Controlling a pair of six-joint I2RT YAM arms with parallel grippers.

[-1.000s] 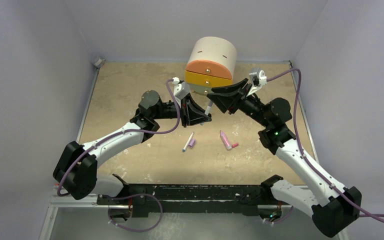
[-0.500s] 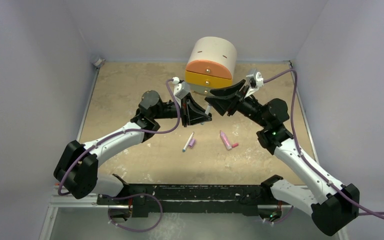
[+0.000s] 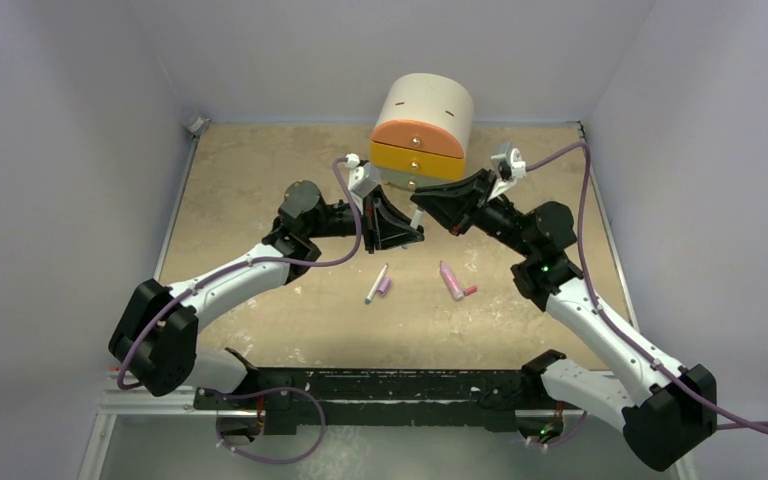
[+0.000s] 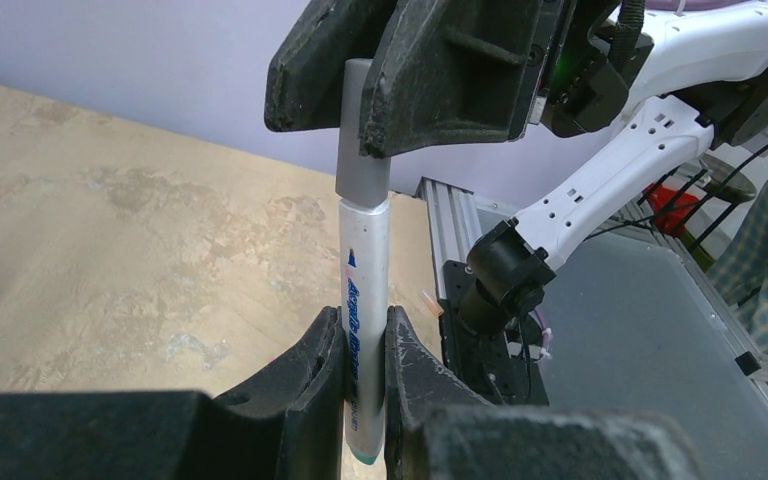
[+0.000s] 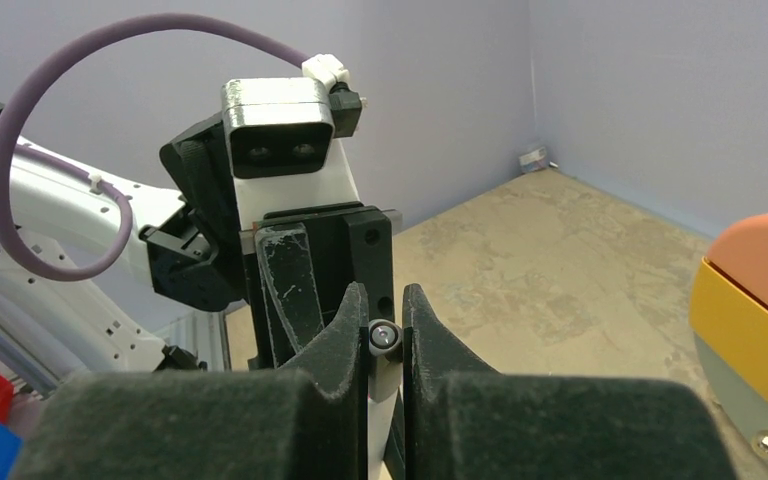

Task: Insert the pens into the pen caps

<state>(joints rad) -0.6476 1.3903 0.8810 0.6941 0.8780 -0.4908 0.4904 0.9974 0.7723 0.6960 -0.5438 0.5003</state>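
Note:
My left gripper (image 4: pixel 365 372) is shut on a white pen (image 4: pixel 366 290) with blue lettering and a teal end, and holds it upright above the table. A dark grey cap (image 4: pixel 362 135) sits on the pen's upper end. My right gripper (image 5: pixel 385 330) is shut on that cap (image 5: pixel 385 338). In the top view the left gripper (image 3: pixel 417 236) and the right gripper (image 3: pixel 418 201) meet tip to tip in front of the drawer box. A second white pen (image 3: pixel 375 285) lies beside a purple cap (image 3: pixel 385 286). A pink pen (image 3: pixel 450 280) lies next to a reddish-pink cap (image 3: pixel 469 291).
A round beige drawer box (image 3: pixel 423 110) with orange and yellow drawer fronts stands at the back, just behind both grippers. Purple cables loop from each wrist. A black rail (image 3: pixel 380 385) runs along the near edge.
My right gripper has closed on the grey cap over the pen's end. The left arm and the things on the table have not moved.

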